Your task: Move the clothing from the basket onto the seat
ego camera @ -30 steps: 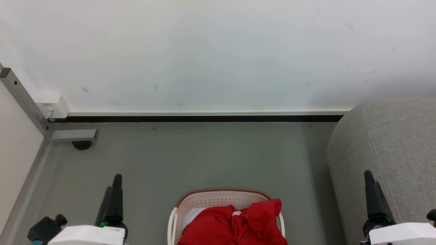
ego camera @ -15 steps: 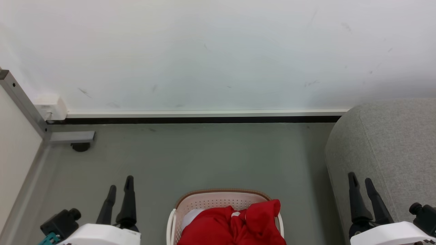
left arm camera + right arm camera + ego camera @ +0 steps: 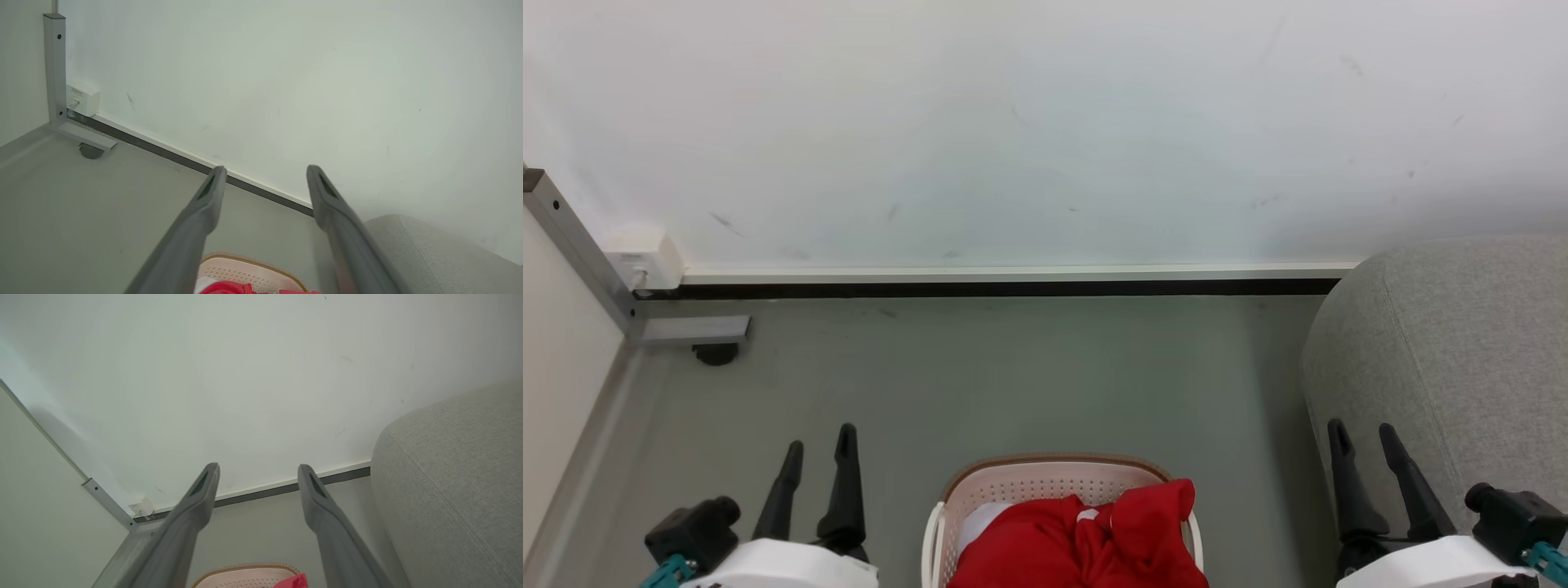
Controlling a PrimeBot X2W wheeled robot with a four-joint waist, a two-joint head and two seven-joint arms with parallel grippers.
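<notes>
Red clothing (image 3: pixel 1078 545): lay bunched in the basket, heaped toward its right side and lapping over the right rim, with a pale liner (image 3: pixel 982 521) showing at its left.
White perforated basket (image 3: pixel 1045 480): stood on the grey floor (image 3: pixel 1013 376) between the two grippers, its brown rim toward the wall.
Light-grey sofa seat (image 3: pixel 1462 351): stood to the right of the basket, apart from it, its rounded end near the wall.
Left gripper (image 3: pixel 821 437): hung over the floor left of the basket, fingers spread, grasping nothing.
Right gripper (image 3: pixel 1361 426): hung in front of the sofa's edge, fingers parted, grasping nothing.
White wall (image 3: pixel 1013 122): was scuffed, with a socket box (image 3: pixel 641 255) beside a grey metal post (image 3: pixel 572 241).
</notes>
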